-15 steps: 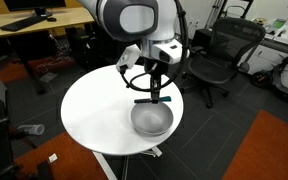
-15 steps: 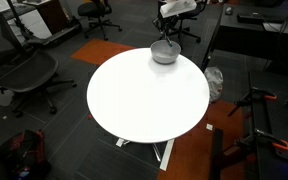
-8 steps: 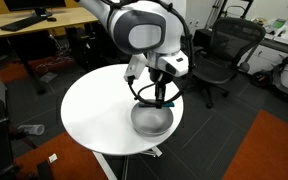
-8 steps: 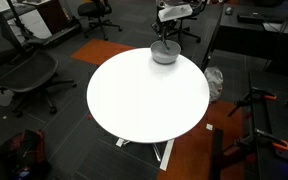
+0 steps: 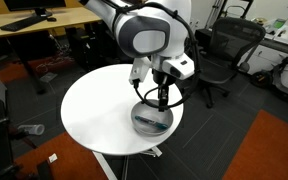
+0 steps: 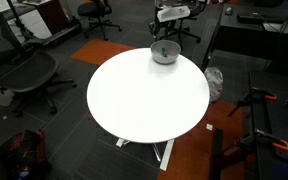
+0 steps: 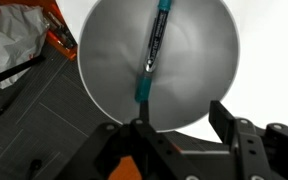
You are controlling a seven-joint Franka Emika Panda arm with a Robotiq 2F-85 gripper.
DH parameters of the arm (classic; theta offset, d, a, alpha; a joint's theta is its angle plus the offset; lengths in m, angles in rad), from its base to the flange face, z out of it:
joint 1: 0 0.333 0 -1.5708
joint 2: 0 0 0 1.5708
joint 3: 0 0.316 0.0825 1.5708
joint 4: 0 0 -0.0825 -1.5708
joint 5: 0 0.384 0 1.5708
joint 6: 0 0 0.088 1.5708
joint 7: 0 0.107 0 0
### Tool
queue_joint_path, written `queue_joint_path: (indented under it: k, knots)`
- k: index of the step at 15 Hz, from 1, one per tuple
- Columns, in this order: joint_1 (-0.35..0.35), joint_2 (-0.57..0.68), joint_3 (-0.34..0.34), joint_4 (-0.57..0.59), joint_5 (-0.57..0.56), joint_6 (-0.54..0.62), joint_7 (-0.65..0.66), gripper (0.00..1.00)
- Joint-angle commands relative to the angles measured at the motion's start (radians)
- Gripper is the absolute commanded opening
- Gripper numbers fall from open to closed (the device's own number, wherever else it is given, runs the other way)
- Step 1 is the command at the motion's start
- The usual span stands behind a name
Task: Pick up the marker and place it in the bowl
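The wrist view looks straight down into the round grey bowl. The marker, dark with teal-blue ends, lies along the inside of it. Its lower end is close to one finger, but nothing grips it. My gripper hangs just above the bowl's near rim with its jaws apart and empty. In an exterior view the gripper stands over the bowl, where the marker shows as a dark line. From the opposite side the bowl sits at the far edge of the table.
The bowl stands near the edge of a round white table. Office chairs and desks ring the table on dark carpet. A white bag and an orange object lie on the floor beyond the table's rim.
The gripper carried the marker over the bowl, came down and opened. The marker has left the fingers and now lies inside the bowl.
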Motion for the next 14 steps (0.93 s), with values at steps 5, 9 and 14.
queue_joint_path:
  k: [5, 9, 14]
  knots:
    - [0.023, -0.099, 0.000, -0.068, -0.010, -0.010, -0.049, 1.00]
    - [0.058, -0.189, -0.004, -0.146, -0.041, -0.005, -0.056, 1.00]
    - [0.103, -0.309, 0.000, -0.252, -0.107, -0.041, -0.057, 1.00]
